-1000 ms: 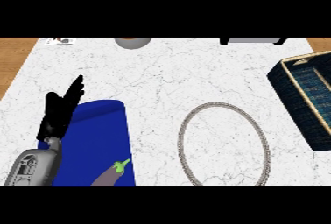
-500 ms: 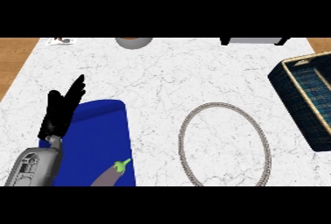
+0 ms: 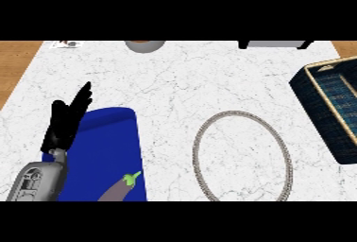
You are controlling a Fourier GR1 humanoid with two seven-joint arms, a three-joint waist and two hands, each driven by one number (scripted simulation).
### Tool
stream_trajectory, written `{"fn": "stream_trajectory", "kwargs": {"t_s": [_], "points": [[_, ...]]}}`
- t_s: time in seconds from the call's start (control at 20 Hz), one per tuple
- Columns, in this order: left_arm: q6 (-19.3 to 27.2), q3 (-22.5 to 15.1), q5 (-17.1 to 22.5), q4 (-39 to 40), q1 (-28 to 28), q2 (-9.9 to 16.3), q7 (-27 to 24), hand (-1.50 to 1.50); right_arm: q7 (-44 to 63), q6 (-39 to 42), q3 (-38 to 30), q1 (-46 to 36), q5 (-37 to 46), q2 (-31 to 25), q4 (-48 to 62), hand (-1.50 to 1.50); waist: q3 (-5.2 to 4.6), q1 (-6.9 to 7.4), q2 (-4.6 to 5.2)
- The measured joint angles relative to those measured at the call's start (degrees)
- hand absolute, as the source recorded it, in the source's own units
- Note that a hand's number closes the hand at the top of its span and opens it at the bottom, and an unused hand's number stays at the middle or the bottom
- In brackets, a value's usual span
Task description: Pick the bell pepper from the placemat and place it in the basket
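Left hand (image 3: 66, 120) hovers at nine o'clock, fingers straight and spread over the blue placemat's (image 3: 105, 142) left edge, an eggplant (image 3: 118, 189) lying at six o'clock on that mat, the basket (image 3: 331, 101) off at three o'clock on the desk (image 3: 174, 80).

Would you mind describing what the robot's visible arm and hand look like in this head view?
Only the left arm shows. The left hand is plain black, with slim tapering fingers and no markings. Below it the forearm is a rounded grey shell with darker recessed panels. No cables or sleeves are visible. The right arm is out of view.
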Motion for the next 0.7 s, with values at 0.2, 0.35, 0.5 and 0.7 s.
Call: {"fn": "stream_trajectory", "kwargs": {"t_s": [0.2,0.35,0.5,0.7], "points": [[-0.58,0.37,0.32,0.08,-0.32,0.03,0.23,0.0,-0.36,-2.35,-2.12,-0.28,-1.67,2.3,5.33,-1.5,0.02,0.05,0.04],[-0.72,0.84,0.35,0.58,-0.76,0.0,0.03,0.0,-1.89,-4.41,-3.41,-0.15,-3.0,3.3,7.33,-1.5,0.02,-0.09,0.02],[-0.6,0.93,0.13,0.75,-0.9,-0.23,0.08,0.0,-4.15,-8.11,-5.37,0.2,-4.49,4.27,9.02,-1.5,0.03,-0.13,0.02],[-0.11,1.33,-0.4,2.23,-1.92,-0.34,-0.51,0.0,-5.42,-12.75,-9.2,0.07,-7.25,4.37,9.81,-1.5,0.03,-0.34,0.02]]}}
